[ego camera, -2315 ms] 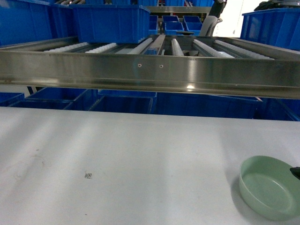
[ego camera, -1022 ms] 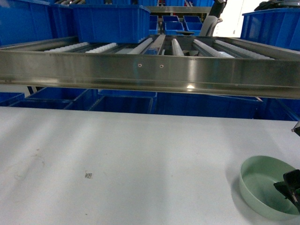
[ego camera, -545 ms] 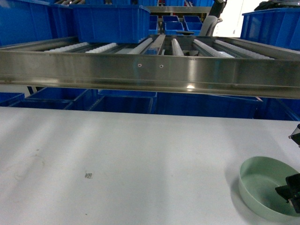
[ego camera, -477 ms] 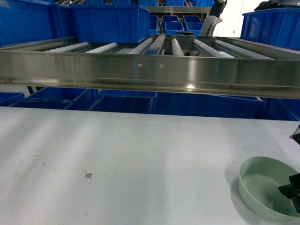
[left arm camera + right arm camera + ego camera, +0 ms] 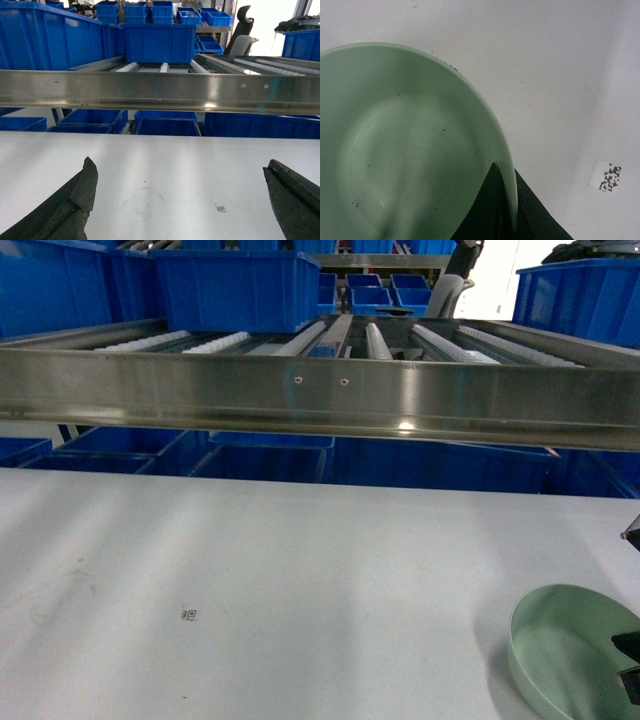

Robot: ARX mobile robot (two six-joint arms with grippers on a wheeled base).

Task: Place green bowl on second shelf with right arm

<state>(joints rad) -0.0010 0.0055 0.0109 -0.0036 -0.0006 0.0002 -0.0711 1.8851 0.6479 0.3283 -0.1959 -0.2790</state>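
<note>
The green bowl (image 5: pixel 570 650) sits at the lower right of the head view, on the white desk (image 5: pixel 300 590), cut off by the bottom and right edges of the frame. Black parts of the right gripper (image 5: pixel 630 665) show at the bowl's right side, partly out of frame. In the right wrist view the bowl (image 5: pixel 410 150) fills the left and centre, and the two black fingers (image 5: pixel 487 210) of the right gripper (image 5: pixel 512 210) straddle its rim at the bottom of the frame, one inside the bowl and one outside, set narrow with the rim between them. Small dark specks dot the bowl's inner surface. A small printed code tag (image 5: pixel 608 176) lies on the desk at the lower right of that view, apart from the bowl.

Across the upper half of the head view runs the second shelf (image 5: pixel 320 390), a polished steel front rail with roller tracks behind it. A large blue crate (image 5: pixel 235 285) stands on it at the upper left. More blue crates (image 5: pixel 270 460) are stacked below the shelf, behind the desk.

In the left wrist view the left gripper (image 5: pixel 180 200) hangs above the desk with its fingers (image 5: pixel 70 205) spread wide at the lower corners, holding nothing. A small code mark (image 5: pixel 188 615) lies on the desk left of centre in the head view.
</note>
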